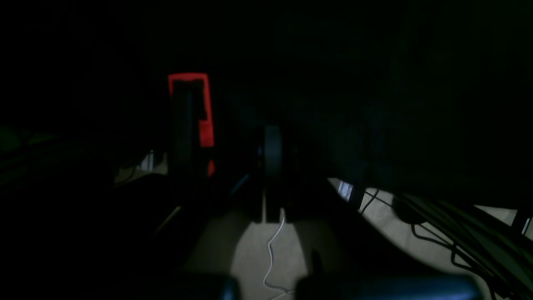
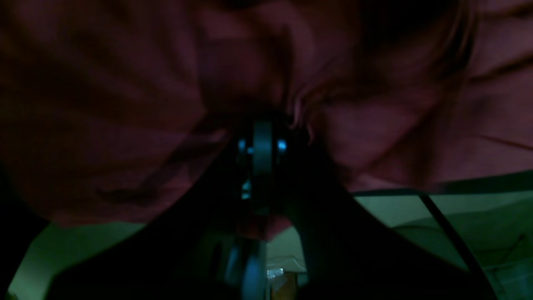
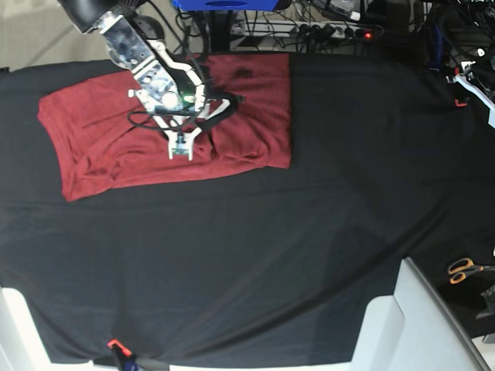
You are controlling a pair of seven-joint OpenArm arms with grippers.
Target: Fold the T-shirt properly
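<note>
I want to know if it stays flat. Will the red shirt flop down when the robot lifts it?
The brick-red soft knit shirt will probably flop and sag: it already lies in wrinkles and loose folds. It looks thin, so likely light. On the black cloth table cover it may drag and bunch rather than slide.

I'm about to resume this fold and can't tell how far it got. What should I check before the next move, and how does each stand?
1. T-shirt fully on the black table cover: ok.
2. Right gripper shut over the fabric: ok; whether cloth is pinched, cannot tell.
3. Fold tidy: not ok, the cloth is wrinkled and the lower left edge slants.
4. Left gripper off the shirt: ok, shut, no cloth near.
5. Scissors away from the shirt: ok.
</note>
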